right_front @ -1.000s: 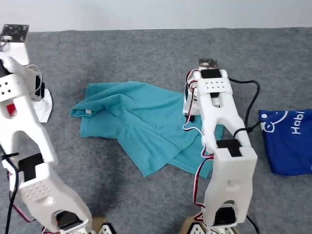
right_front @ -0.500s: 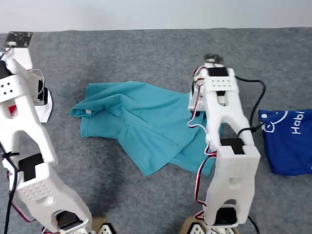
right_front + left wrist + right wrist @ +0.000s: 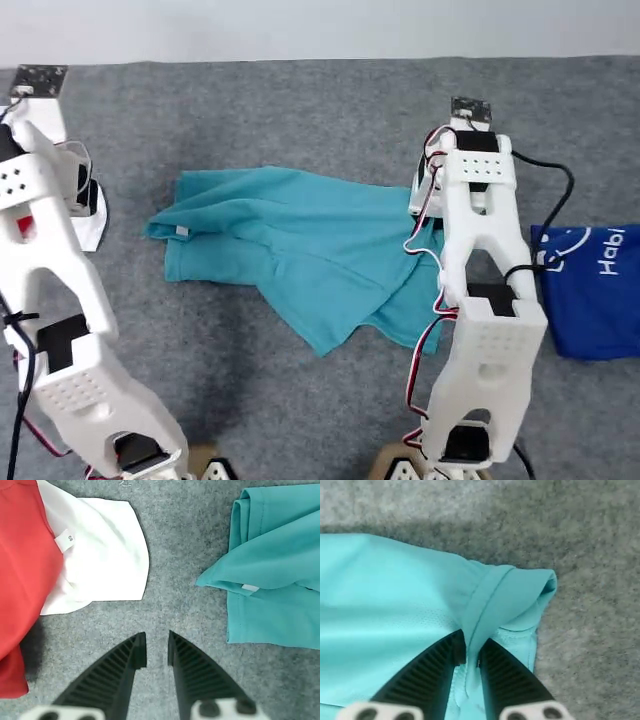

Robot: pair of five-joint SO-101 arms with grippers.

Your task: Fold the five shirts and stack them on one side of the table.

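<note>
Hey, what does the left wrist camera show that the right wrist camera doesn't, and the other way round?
Left wrist view, not the right: a red shirt touching a white shirt, and the left gripper, slightly open over bare grey carpet, holding nothing. Right wrist view, not the left: the right gripper shut on a raised fold of the teal shirt, near its folded-over edge. Both: the teal shirt and the grey carpet under it.

White lettering (image 3: 610, 252), partly cut off, marks the blue shirt (image 3: 590, 310).
</note>
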